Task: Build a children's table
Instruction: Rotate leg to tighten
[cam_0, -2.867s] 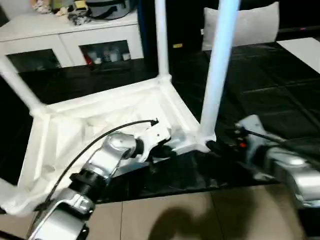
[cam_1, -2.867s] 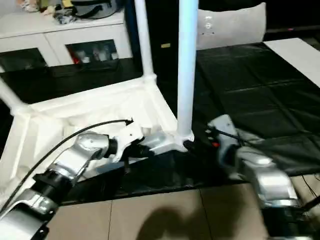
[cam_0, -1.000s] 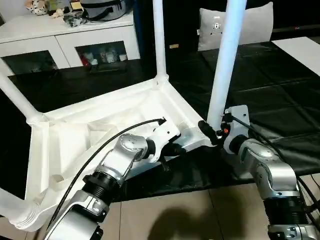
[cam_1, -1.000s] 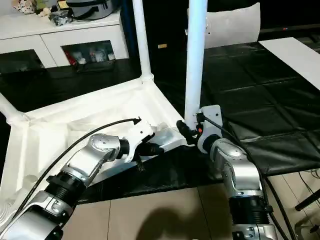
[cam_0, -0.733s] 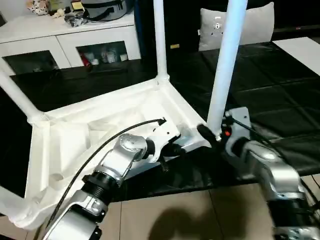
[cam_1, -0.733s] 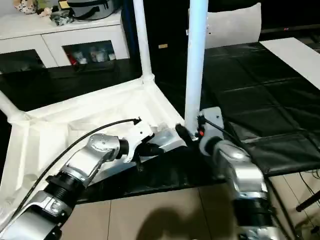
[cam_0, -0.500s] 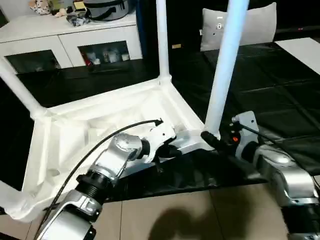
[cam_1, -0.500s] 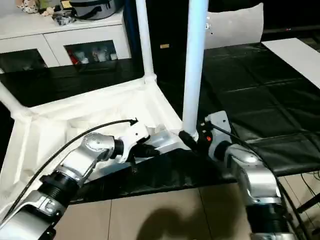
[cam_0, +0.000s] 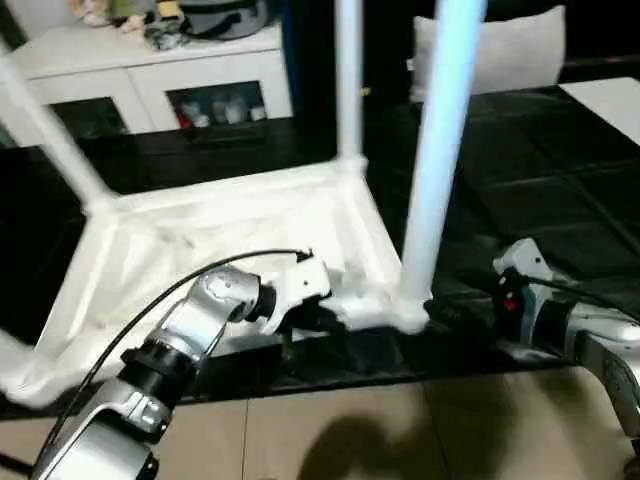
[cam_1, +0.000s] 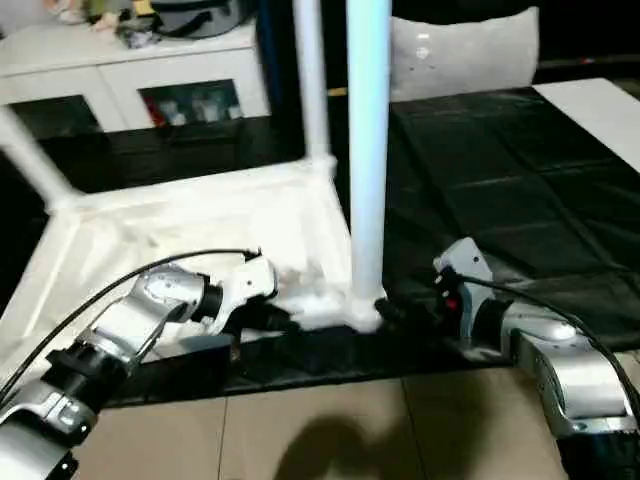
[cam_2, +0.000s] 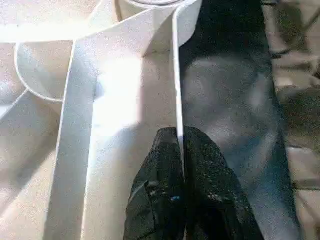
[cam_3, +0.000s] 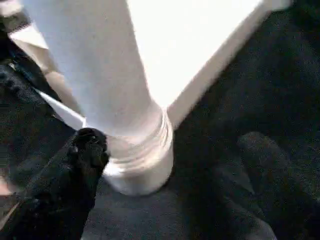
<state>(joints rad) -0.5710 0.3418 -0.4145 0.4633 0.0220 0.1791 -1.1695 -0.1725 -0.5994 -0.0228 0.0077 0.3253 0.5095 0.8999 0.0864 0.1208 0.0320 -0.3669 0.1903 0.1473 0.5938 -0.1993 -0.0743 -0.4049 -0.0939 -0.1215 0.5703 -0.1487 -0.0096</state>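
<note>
The black mat (cam_0: 560, 180) covers most of the floor ahead, with tan floor tiles (cam_0: 330, 440) along its near edge. On the mat lies the children's table (cam_0: 230, 240), upside down, its ribbed underside facing up and its legs standing toward twelve o'clock. It sits left of centre in the head views. The nearest leg (cam_0: 435, 150) rises from the corner socket (cam_3: 140, 165) at the table's near right corner; another leg (cam_0: 348, 80) stands at the far right corner, and a third (cam_0: 50, 130) leans at the far left corner.

Behind the table, toward eleven o'clock, stands a white low cabinet (cam_0: 200, 70) with glass doors and small items on top. A pale cushion (cam_0: 500, 50) rests at about one o'clock, and a white sheet (cam_0: 610, 100) lies on the mat toward two o'clock.

The left gripper (cam_2: 180, 150) is clamped tight on the thin upright wall of the table's near rim (cam_2: 176, 90), one finger on each side of it, just left of the near right corner.

The right gripper (cam_0: 455, 312) sits low on the mat at about three o'clock from the corner socket, its jaws spread wide and holding nothing; one black finger (cam_3: 85, 150) is right beside the socket's base.
</note>
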